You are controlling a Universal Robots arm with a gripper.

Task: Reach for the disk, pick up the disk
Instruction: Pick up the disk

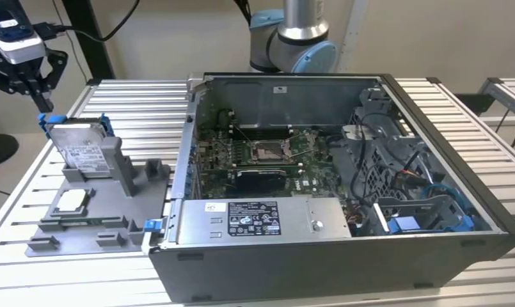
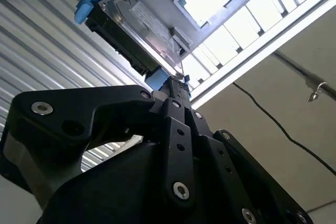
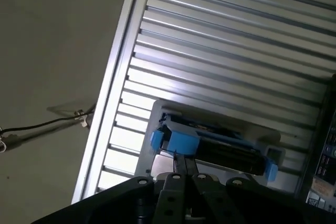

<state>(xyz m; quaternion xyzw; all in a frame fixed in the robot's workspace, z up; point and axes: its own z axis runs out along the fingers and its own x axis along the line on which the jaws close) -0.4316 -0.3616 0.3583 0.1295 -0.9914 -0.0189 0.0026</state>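
Pincer [image 1: 44, 102] at barcode-labelled disk [image 1: 80, 150]

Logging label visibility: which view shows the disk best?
Exterior view: the disk stands in a holder, labelled face to the camera. The second wrist view catches that face aslant; the first wrist view shows its edge and blue rails.

Even bright light, glare on the table slats [image 3: 173, 85]

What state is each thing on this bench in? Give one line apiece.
disk, standing on edge in the grey holder, not lifted.
gripper, poised at the disk's upper blue rail.
chip, lying flat in the holder.
computer case, side open, inside exposed.
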